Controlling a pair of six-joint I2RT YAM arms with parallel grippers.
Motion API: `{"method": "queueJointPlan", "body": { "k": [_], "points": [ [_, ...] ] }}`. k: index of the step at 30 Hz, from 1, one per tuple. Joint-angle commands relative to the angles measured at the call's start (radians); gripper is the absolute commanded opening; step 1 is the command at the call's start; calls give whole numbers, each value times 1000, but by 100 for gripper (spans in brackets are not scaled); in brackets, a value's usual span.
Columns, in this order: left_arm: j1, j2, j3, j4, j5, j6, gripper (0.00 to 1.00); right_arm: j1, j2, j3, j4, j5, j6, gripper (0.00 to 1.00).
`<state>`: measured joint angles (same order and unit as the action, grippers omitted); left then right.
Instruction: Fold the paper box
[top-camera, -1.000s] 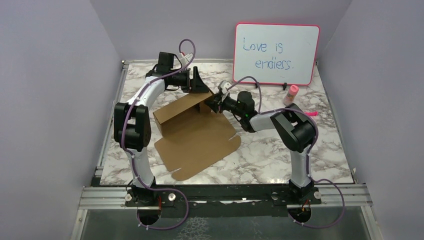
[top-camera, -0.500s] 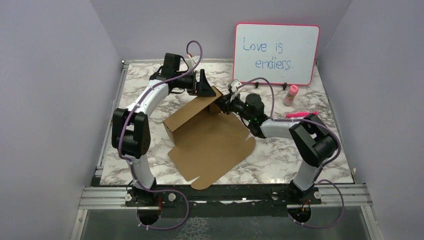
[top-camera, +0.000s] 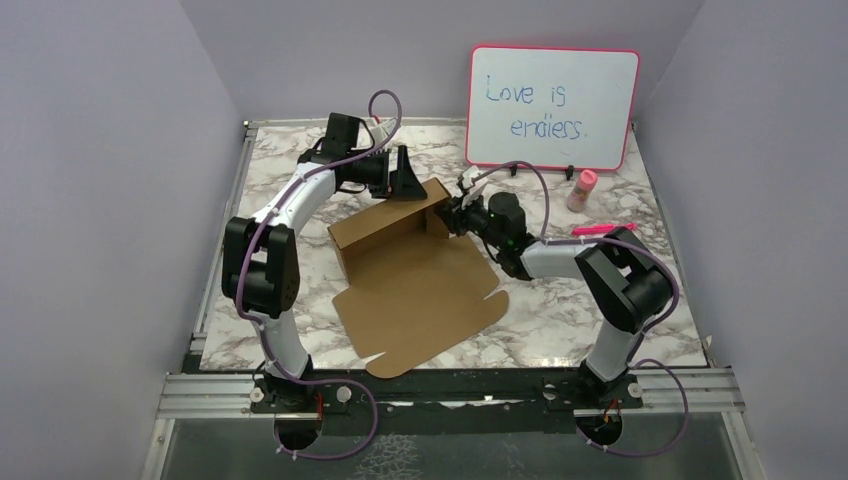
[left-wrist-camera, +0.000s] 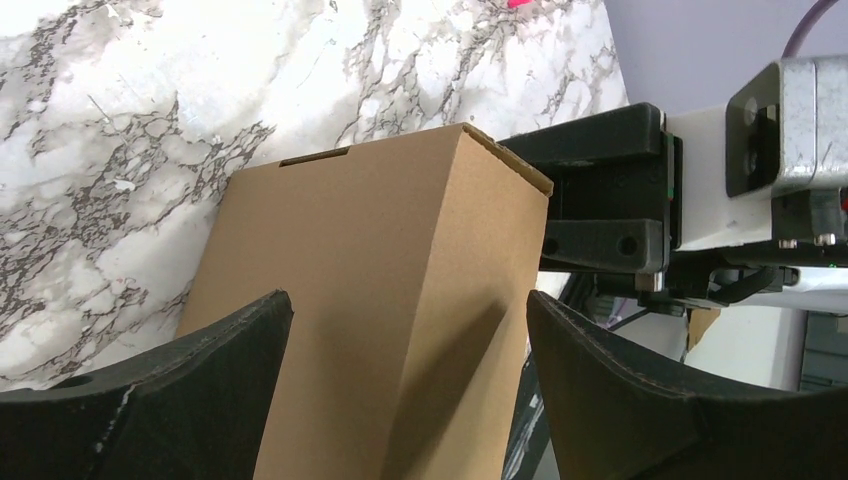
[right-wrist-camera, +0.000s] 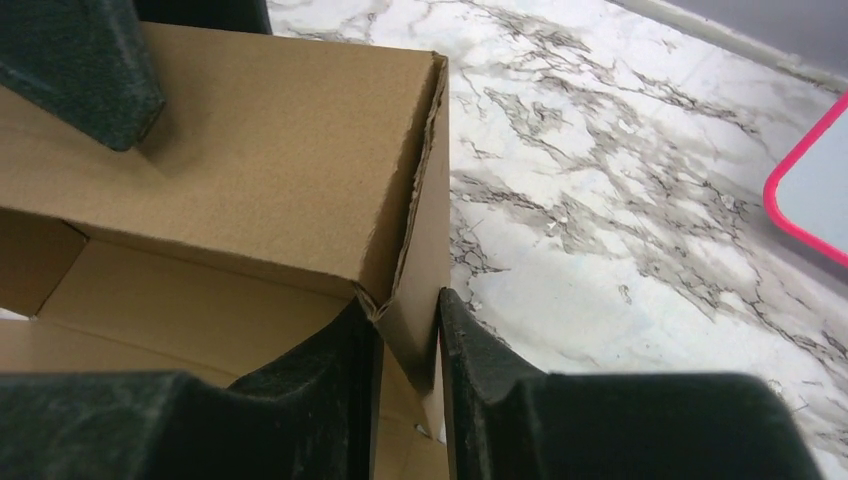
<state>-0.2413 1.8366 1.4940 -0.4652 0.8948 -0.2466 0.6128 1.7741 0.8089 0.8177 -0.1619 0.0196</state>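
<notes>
We have the paper box's (top-camera: 420, 290) corner flap loose in our right claw (right-wrist-camera: 410, 322), our left claw (left-wrist-camera: 410, 312) straddling its raised wall, released.

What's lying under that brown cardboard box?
Only the marble table shows around the box. Its flat sheet covers whatever lies directly beneath, so that patch cannot be seen.

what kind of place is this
Probably a robotics lab test cell: left arm and right arm bolted at a marble-patterned table, plain lilac walls around it, a whiteboard propped behind.
</notes>
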Motion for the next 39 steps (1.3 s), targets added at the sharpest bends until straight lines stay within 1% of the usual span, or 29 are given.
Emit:
{"method": "queueJointPlan", "body": {
  "k": [1, 6, 11, 15, 17, 22, 26, 29, 30, 35, 37, 39],
  "points": [
    [7, 23, 7, -12, -3, 12, 88, 14, 39, -31, 110, 22, -8, 32],
    [7, 44, -6, -11, 7, 13, 87, 14, 83, -57, 237, -12, -78, 40],
    [6, 56, -9, -13, 29, 17, 85, 14, 131, -43, 274, -67, -98, 45],
    [7, 61, -11, -11, 47, 17, 84, 14, 157, -32, 284, -60, -105, 47],
    [6, 62, -12, -10, 59, 16, 84, 14, 163, -29, 289, -46, -108, 44],
    [6, 49, -11, -9, 69, 11, 85, 14, 156, -28, 291, -4, -95, 33],
    [6, 22, -7, -4, 54, 0, 87, 16, 116, -30, 226, 85, -67, 28],
    [6, -1, -6, 6, 40, -21, 89, 23, 89, -37, 185, 154, -56, 26],
    [6, -6, -7, 9, 39, -29, 89, 29, 83, -37, 171, 198, -57, 25],
    [5, -42, -42, 40, 33, -75, 90, 80, 52, -46, 122, 336, -43, 24],
    [5, -69, -69, 56, 15, -85, 90, 90, 32, -50, 77, 356, 4, 25],
    [7, -101, -84, 57, -37, -85, 91, 93, 13, -60, 44, 352, 46, 25]
  ]
}}
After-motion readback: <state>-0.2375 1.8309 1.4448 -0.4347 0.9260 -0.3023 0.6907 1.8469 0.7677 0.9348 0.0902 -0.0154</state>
